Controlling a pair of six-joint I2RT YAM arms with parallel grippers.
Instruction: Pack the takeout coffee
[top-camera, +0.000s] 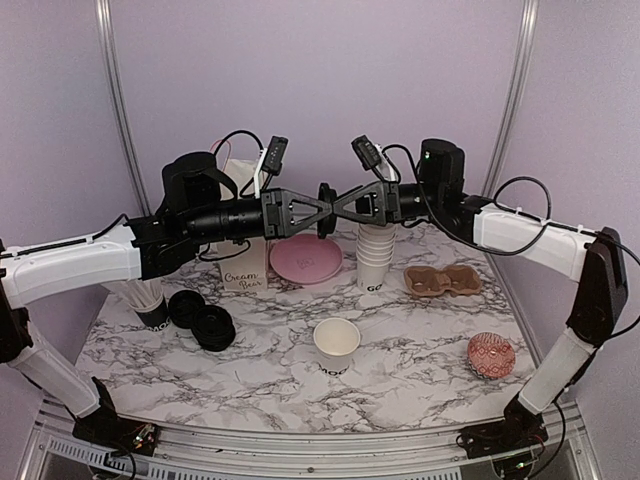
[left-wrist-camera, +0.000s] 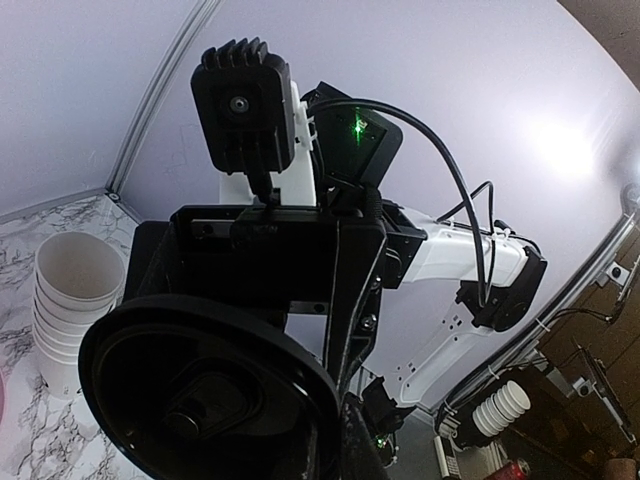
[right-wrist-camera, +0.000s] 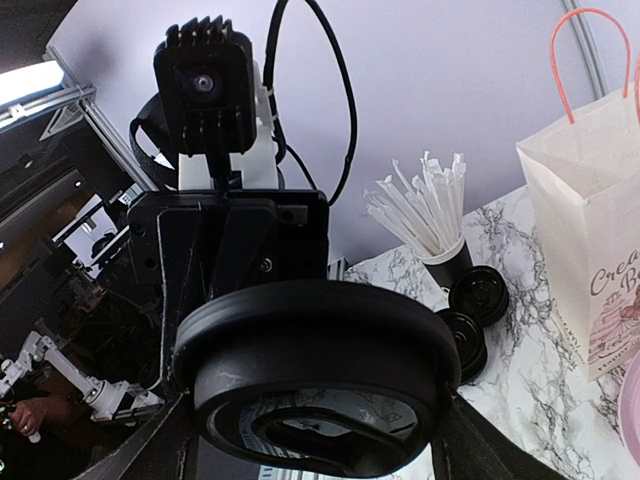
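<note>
A round black lid (top-camera: 325, 194) hangs in mid-air above the table's back middle, between both grippers. My left gripper (top-camera: 318, 207) and right gripper (top-camera: 336, 207) meet tip to tip on it. In the right wrist view the lid (right-wrist-camera: 310, 340) sits between my fingers (right-wrist-camera: 470, 445). It fills the lower left of the left wrist view (left-wrist-camera: 200, 400), one finger along its right rim. An open white paper cup (top-camera: 337, 345) with black lettering stands lidless at front centre. No lidded cup shows.
A stack of white cups (top-camera: 373, 255) stands behind the open cup. Two spare black lids (top-camera: 213, 327) lie at left beside the straw cup (top-camera: 148, 300). The white bag (top-camera: 243, 265), a pink plate (top-camera: 305, 260), a cardboard carrier (top-camera: 442, 280) and a pink patterned ball (top-camera: 490, 355) are also there.
</note>
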